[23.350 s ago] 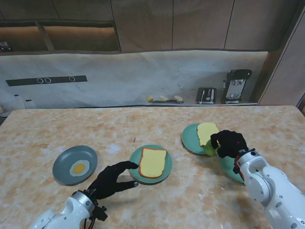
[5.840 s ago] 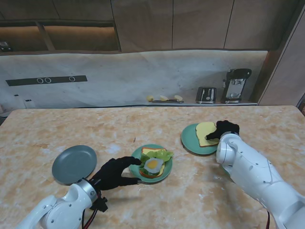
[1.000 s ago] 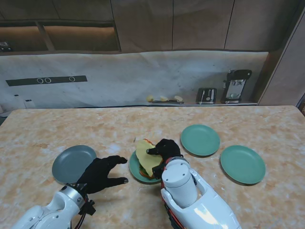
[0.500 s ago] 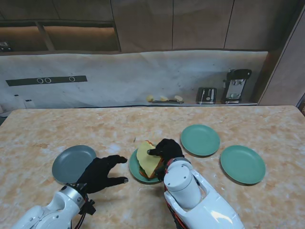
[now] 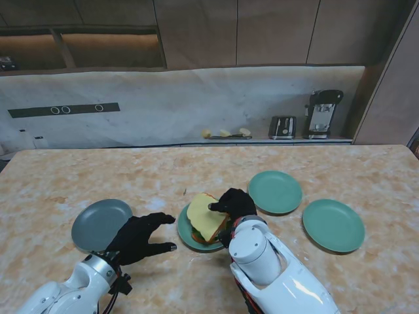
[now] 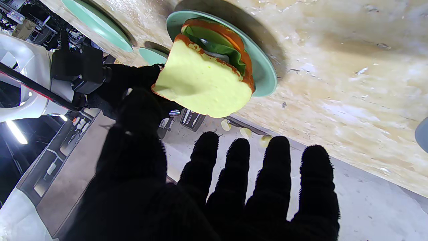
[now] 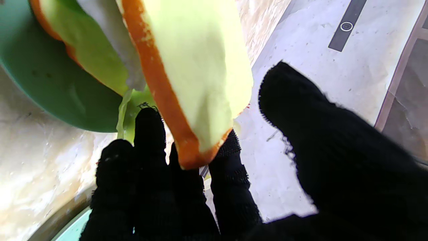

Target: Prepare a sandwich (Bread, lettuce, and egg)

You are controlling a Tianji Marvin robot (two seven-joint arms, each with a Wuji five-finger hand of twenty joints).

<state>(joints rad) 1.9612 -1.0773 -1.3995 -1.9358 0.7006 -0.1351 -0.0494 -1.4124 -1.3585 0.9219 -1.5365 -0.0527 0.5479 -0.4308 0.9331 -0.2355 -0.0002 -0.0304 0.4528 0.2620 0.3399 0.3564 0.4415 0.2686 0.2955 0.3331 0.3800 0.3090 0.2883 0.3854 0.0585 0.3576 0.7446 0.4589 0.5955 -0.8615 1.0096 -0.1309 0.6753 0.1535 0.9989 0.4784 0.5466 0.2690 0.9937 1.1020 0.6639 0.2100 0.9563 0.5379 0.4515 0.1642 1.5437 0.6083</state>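
top bread (image 5: 205,216) lowered, plate (image 5: 186,235) apparently holds sandwich

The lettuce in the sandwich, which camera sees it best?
The left wrist view: the lettuce shows as a green layer between the two bread slices, seen from the side. The right wrist view catches a blurry green edge very close up. In the stand's view the top slice of bread hides most of it.

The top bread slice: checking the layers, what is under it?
Under the top bread slice, lettuce and the bottom slice's crust show on the green plate. The egg is mostly covered.
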